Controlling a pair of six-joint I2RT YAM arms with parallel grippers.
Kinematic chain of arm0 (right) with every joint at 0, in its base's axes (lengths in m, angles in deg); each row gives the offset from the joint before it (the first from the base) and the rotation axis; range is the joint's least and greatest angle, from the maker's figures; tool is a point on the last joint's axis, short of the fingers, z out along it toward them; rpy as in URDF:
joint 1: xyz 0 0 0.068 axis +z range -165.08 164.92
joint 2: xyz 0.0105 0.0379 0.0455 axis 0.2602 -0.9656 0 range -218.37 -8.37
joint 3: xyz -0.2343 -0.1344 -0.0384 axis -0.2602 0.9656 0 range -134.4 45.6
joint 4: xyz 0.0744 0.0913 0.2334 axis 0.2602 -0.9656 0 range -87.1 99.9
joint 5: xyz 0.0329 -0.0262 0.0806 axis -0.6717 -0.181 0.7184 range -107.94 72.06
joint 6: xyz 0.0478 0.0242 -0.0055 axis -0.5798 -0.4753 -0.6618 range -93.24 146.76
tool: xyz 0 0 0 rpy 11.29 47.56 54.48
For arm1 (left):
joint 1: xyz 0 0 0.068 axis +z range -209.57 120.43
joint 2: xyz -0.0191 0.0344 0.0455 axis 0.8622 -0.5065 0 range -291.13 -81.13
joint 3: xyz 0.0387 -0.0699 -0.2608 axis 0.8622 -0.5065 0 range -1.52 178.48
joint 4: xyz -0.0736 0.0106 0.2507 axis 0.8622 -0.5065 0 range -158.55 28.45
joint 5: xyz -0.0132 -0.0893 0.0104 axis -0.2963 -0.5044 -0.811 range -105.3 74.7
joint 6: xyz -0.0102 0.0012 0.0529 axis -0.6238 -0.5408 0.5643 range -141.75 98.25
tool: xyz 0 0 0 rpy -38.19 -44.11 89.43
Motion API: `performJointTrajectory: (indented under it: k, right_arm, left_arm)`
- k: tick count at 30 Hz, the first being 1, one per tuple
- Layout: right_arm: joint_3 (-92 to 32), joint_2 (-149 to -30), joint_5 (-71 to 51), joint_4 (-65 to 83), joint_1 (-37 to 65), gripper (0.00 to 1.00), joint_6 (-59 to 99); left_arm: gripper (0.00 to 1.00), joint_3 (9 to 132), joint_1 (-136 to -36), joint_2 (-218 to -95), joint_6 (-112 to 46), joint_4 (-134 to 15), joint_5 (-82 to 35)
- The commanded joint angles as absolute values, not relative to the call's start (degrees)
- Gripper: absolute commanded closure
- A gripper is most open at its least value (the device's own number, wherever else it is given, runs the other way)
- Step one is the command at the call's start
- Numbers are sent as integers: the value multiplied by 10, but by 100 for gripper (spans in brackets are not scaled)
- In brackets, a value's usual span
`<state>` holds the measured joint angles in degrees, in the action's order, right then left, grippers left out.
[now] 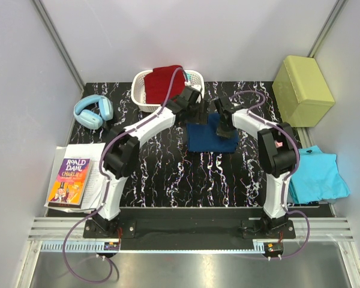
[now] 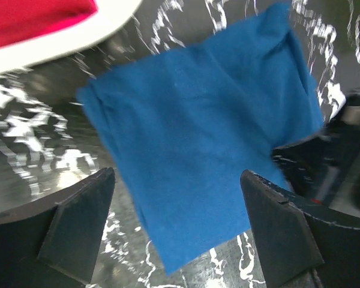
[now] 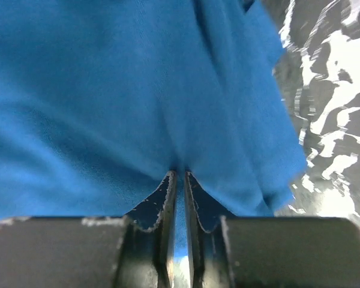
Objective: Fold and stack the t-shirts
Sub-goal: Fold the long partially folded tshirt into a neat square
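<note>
**Blue tee folded mid-tabletop, both arms over it**

Nearest us on the left, a Roald Dahl book [image 1: 69, 182] lies on some sheets of paper at the edge of the black marbled tabletop [image 1: 168, 180]. On the near right, the turquoise t-shirts [image 1: 318, 175] sit in a loose folded pile at the tabletop's right edge.

Further in, the blue t-shirt [image 1: 207, 139] lies folded into a rough square at the middle of the tabletop. The right end effector [image 3: 180, 177] is down on its right side, fingers drawn to a narrow slit with their tips pressed into the cloth. We cannot tell whether a fold is caught between them. The left end effector [image 2: 177, 198] hangs over the shirt's far left part, fingers spread wide and gripping nothing.

Beyond that, pale blue headphones [image 1: 93, 111] rest at the far left. A white basket [image 1: 145, 99] holds the dark red t-shirt [image 1: 165, 83], and a yellow-green box [image 1: 303, 90] stands at the far right.
</note>
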<state>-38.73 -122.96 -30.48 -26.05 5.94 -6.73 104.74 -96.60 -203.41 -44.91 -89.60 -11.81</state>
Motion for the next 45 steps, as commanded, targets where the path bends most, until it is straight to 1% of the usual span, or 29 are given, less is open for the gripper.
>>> performJointTrajectory:
  k: [1, 3, 6, 8, 12, 15, 17, 22, 30, 38, 45]
  right_arm:
    - [-409, -1267, -288, -234, 59, 80, -62]
    - [-438, -1289, -251, -258, 53, 77, -72]
    - [-478, -1331, -222, -305, 52, 75, -80]
    - [-474, -1338, -224, -309, 52, 75, -80]
    - [-460, -1332, -237, -311, 52, 75, -79]
    - [-448, -1319, -230, -311, 52, 75, -82]
    - [-432, -1303, -228, -313, 55, 76, -92]
    - [-372, -1249, -204, -323, 73, 76, -116]
    - [-309, -1172, -192, -366, 144, 77, -146]
    - [-251, -1111, -180, -381, 168, 77, -167]
    - [-247, -1107, -187, -381, 167, 77, -164]
  left_arm:
    - [10, 1063, -967, -2075, -480, -859, -187]
    - [12, 1076, -966, -2094, -487, -865, -223]
    - [16, 1064, -966, -2113, -503, -872, -246]
    - [19, 1060, -967, -2123, -503, -886, -251]
    - [31, 1033, -967, -2122, -500, -891, -251]
    - [35, 1009, -967, -2104, -500, -892, -250]
    - [36, 993, -969, -2095, -498, -893, -246]
    - [38, 905, -979, -2045, -492, -894, -253]
    - [42, 790, -1003, -1948, -473, -927, -246]
    - [43, 717, -1040, -1879, -476, -956, -250]
    - [44, 710, -1057, -1869, -488, -957, -231]
